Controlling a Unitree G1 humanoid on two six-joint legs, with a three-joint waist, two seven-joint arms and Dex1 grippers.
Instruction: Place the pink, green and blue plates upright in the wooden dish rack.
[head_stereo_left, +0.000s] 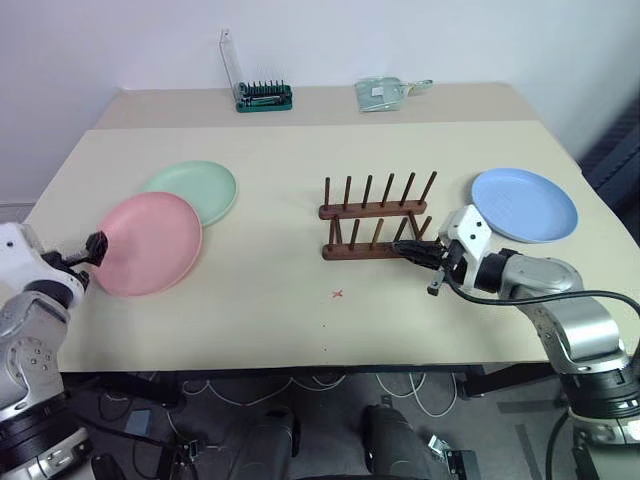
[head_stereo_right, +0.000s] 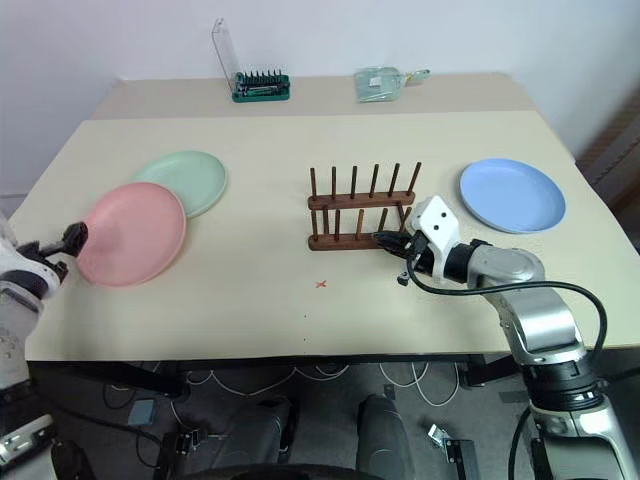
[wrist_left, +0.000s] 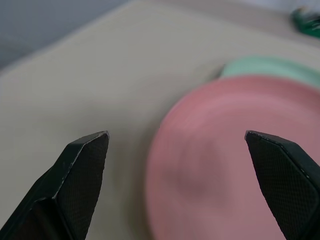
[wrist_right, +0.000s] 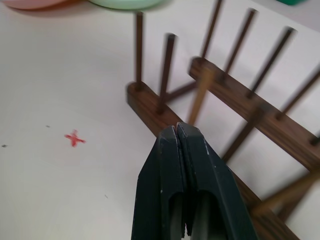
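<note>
Three plates are lying flat on the surface (head_stereo_left: 260, 300) with the rack (head_stereo_left: 375, 222) bare, so I am lining my released left pincer (head_stereo_left: 88, 252) up on the pink plate's (head_stereo_left: 150, 243) rim to grip next, right pincer (head_stereo_left: 412, 253) clenched empty beside the rack.

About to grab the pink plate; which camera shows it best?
The left eye view: the whole pink plate lies flat, overlapping the green plate, with the open left gripper at its edge. The right eye view shows the same. The left wrist view gives a blurred part; the right wrist view a sliver.
</note>
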